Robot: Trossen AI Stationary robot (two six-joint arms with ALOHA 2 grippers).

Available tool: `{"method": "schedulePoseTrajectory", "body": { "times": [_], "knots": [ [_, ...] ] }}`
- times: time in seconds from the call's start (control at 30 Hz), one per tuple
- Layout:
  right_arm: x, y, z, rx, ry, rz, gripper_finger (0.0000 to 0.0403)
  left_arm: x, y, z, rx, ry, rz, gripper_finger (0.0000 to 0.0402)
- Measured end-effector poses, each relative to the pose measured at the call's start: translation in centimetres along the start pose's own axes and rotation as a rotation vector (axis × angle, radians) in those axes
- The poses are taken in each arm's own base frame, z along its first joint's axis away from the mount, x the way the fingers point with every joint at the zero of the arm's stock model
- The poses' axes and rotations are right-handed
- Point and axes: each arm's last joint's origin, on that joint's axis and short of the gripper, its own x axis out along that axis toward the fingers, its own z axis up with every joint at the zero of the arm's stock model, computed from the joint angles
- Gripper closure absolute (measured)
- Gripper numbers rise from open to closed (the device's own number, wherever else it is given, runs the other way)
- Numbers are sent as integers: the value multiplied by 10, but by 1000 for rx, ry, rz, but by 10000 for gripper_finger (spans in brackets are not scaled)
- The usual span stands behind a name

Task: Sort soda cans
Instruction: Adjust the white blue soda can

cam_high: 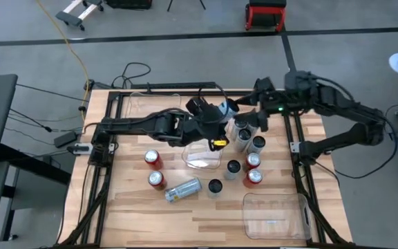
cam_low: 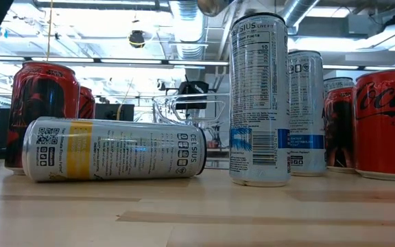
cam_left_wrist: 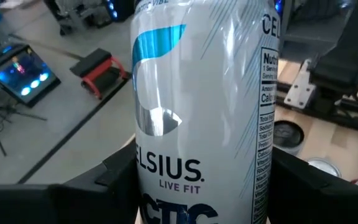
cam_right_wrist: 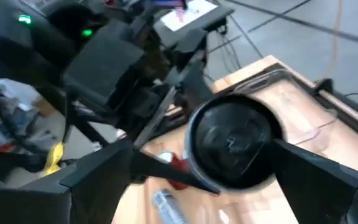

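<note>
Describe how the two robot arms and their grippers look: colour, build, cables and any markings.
Both arms are dark, nearly black, built of jointed tubular segments. The left arm carries a yellow tag near its gripper and white parts at the wrist. The right arm has black cables looping along it and a small green light near its gripper. The fingers are flat, dark, angular plates.

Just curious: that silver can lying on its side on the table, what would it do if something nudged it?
The silver can on its side would probably roll, since its round wall rests on the smooth wooden table. Its glossy metal looks slippery. It may bump the nearby upright red can.
</note>
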Motion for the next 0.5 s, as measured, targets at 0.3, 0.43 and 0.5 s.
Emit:
{"method": "schedulePoseTrajectory", "body": {
  "times": [0.3,0.43,0.5],
  "knots": [
    [21,-2,0,-2,17,10,4,-6,-2,-2,-20,6,20,153],
    [4,0,6,-13,-69,-5,3,-10,0,-1,-22,-3,28,153],
    [-8,-1,10,-19,-122,-39,3,-13,0,0,-22,-6,26,153]
  ]
}}
